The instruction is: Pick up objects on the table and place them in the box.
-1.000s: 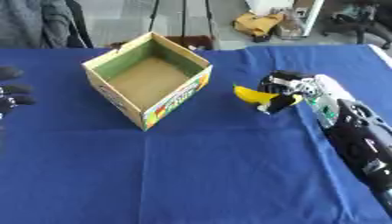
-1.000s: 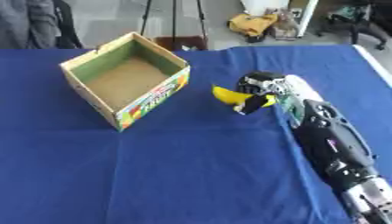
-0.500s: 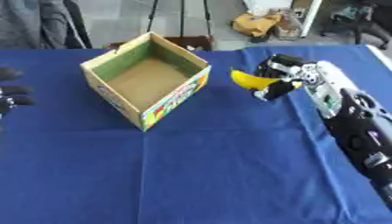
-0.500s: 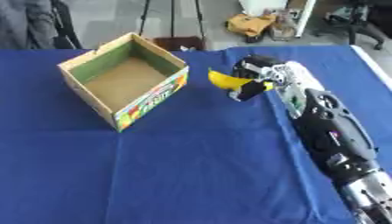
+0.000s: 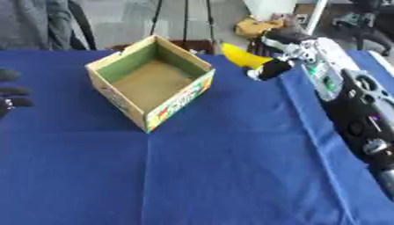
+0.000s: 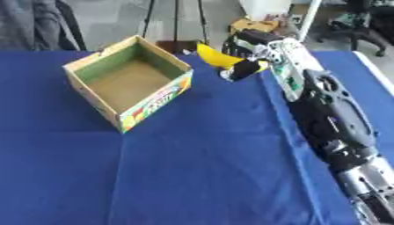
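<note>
Lifted since a second ago, the curved yellow banana now hangs clear above the blue cloth-covered table, near its far edge and just right of the open brown cardboard box with a colourful printed side. The black-and-silver right hand has its fingers curled round the banana's right end, and its arm runs back along the table's right side. The box sits in the far left part of the table, its inside bare. At the left edge, the left hand shows only dark fingers, open and holding nothing.
</note>
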`<state>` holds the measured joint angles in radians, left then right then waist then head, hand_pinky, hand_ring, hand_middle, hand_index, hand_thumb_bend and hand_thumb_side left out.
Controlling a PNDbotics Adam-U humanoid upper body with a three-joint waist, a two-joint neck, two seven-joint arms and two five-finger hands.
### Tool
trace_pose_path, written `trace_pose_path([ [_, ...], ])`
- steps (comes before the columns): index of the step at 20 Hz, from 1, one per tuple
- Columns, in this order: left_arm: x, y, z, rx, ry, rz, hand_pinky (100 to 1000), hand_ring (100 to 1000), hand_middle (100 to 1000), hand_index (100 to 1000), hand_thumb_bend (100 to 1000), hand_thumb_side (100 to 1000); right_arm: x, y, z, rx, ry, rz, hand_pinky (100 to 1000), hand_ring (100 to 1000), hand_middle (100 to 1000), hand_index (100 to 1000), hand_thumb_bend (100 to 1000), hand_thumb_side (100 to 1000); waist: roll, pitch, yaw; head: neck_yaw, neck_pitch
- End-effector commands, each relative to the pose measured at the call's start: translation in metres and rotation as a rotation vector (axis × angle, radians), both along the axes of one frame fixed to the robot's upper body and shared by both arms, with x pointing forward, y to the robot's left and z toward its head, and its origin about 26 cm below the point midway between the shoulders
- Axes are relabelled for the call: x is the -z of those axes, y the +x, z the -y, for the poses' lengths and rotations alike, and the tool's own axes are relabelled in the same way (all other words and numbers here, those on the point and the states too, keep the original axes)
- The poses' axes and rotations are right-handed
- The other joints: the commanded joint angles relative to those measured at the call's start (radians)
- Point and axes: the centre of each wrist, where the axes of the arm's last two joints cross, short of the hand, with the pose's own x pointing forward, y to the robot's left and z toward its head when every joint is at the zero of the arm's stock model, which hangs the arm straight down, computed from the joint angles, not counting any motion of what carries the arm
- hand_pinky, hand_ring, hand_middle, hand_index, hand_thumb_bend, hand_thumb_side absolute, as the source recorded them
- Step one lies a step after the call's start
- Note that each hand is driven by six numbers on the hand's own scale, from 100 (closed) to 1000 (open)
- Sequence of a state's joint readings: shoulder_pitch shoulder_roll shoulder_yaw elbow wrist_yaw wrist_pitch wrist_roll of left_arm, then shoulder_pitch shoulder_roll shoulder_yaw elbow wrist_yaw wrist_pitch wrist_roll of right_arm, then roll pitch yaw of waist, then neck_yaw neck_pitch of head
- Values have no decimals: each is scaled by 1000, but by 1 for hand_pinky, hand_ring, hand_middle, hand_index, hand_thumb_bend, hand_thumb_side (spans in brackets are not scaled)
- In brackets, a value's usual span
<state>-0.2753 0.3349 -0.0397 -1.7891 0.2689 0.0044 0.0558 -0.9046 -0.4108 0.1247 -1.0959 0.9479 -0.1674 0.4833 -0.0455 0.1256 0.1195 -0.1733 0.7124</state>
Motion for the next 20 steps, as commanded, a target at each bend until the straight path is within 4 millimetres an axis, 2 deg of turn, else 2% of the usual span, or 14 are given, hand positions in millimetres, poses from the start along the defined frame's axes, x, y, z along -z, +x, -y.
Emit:
trace_pose_path([
  [1,-14,1,3,27,10,45,591,611,665,721,578,1000,-19,2,-17,-39,-13,67,629,597,540,668,101,429,2,-13,16,-19,-16],
  [8,-27,5,20,95,-11,88,592,611,665,720,581,1000,-16,8,-53,-93,-45,104,632,608,552,674,100,436,-4,4,114,-89,-55],
  [12,-33,7,29,137,-19,110,592,612,665,720,583,1000,-11,10,-69,-107,-77,119,633,617,558,676,100,442,-7,18,156,-130,-76],
  [15,-36,8,34,159,-23,117,592,612,665,720,584,1000,-6,11,-77,-108,-96,128,635,622,563,677,100,446,-9,27,172,-154,-88],
  [20,-37,8,36,168,-25,121,591,610,664,720,584,1000,11,14,-79,-81,-128,97,641,641,584,695,117,495,-9,34,176,-166,-97],
])
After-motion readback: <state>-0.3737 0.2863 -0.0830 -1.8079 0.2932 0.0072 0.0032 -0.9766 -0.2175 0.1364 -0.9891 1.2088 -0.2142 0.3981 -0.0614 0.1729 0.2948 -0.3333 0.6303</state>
